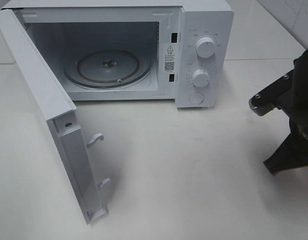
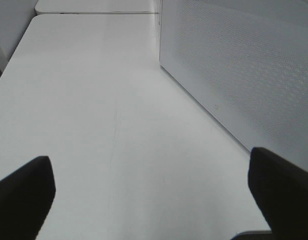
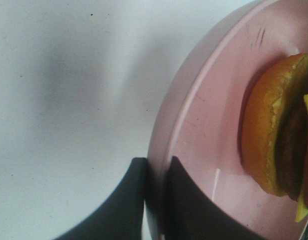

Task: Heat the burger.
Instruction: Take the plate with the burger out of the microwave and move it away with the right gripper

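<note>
Right wrist: burger point(image 3: 279, 130) on pink plate point(image 3: 204, 140).

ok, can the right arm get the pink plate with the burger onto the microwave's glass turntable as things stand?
Probably yes. The white microwave's door is swung wide, the round glass turntable is bare, and the right gripper pinches the pink plate's rim with the burger on it.

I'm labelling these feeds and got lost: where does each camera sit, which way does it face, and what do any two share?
Exterior high: mounted above the table, looking down at the open microwave and its door; the right arm shows at the right edge.
Left wrist: on the left arm, well above the table, facing the door's perforated outer face; the open left tool frames the view.
Right wrist: on the right arm; the right tool is shut on the plate rim, burger on it.
Shared: exterior and left wrist both show the door.
</note>
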Robot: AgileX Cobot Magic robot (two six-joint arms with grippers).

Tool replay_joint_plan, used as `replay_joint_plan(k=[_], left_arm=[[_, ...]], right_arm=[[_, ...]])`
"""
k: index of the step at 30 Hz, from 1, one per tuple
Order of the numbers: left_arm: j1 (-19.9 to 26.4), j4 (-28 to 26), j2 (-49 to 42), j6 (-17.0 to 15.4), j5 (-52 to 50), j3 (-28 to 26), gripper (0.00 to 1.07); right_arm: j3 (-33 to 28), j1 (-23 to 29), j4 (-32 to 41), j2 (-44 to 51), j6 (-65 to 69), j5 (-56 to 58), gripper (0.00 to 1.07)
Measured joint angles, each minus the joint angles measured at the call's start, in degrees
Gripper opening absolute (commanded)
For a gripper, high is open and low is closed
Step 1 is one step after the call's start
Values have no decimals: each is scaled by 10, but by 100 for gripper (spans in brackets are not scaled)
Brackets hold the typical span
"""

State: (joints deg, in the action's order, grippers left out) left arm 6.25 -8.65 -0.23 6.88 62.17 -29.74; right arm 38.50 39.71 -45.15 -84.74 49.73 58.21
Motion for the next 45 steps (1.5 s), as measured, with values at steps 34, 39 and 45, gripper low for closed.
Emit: replay_joint_plan(k=[34,39,45], left_arm=[[0,0,0,0,0,0,100],[0,0,0,0,0,0,100],[0,0,0,0,0,0,100]], right_arm=[[-56,0,-93,-163,192,-118,3],[-56,0,-108,-185,211,-131,5],[-57,0,-124,-187,233,-142,7]])
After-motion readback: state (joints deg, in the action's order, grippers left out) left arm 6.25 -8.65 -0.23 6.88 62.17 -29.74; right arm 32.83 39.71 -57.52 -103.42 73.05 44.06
